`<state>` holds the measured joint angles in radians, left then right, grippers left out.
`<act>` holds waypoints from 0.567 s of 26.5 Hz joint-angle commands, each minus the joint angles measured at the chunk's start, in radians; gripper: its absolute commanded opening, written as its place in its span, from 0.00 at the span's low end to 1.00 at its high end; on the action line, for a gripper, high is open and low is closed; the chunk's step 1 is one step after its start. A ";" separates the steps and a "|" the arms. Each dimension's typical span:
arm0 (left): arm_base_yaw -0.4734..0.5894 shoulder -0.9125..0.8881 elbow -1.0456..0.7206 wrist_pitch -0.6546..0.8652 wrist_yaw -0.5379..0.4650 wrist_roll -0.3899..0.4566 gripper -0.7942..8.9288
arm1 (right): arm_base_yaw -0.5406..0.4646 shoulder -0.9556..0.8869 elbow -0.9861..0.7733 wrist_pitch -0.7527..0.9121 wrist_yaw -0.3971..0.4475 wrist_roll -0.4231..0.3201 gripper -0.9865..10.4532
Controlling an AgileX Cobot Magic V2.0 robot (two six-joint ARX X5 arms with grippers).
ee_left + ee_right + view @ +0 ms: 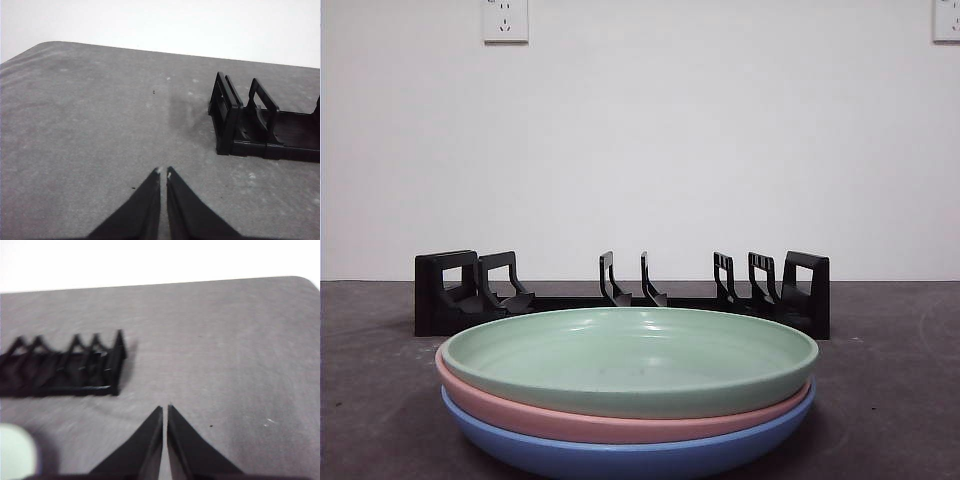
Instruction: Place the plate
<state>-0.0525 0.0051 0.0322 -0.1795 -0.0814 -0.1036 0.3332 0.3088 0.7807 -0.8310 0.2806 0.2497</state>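
Both grippers, left gripper [163, 172] and right gripper [163, 409], closed, empty; green plate [630, 360] tops stack, lower centre; black rack [620, 290] behind.

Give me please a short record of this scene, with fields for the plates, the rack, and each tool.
plates: three stacked on the table, shallow green plate on top, pink plate in the middle, blue plate at the bottom
rack: black plastic slotted dish rack behind the stack, no plate in it
left tool: shut, holds nothing, above bare grey table
right tool: shut, holds nothing, beside the rack's end
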 commanded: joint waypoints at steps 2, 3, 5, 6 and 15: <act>0.000 -0.002 -0.020 -0.006 -0.005 0.009 0.10 | -0.152 -0.081 -0.238 0.242 -0.143 -0.072 0.10; 0.000 -0.002 -0.020 -0.006 -0.005 0.009 0.10 | -0.180 -0.100 -0.290 0.299 -0.181 -0.087 0.10; 0.000 -0.002 -0.020 -0.006 -0.005 0.009 0.10 | -0.233 -0.140 -0.401 0.425 -0.263 -0.113 0.10; 0.000 -0.002 -0.020 -0.006 -0.005 0.009 0.10 | -0.251 -0.155 -0.443 0.470 -0.291 -0.119 0.10; 0.000 -0.002 -0.020 -0.006 -0.005 0.010 0.10 | -0.321 -0.249 -0.694 0.674 -0.360 -0.187 0.10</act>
<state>-0.0525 0.0051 0.0322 -0.1795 -0.0814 -0.1036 0.0132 0.0673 0.0895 -0.1791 -0.0772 0.0967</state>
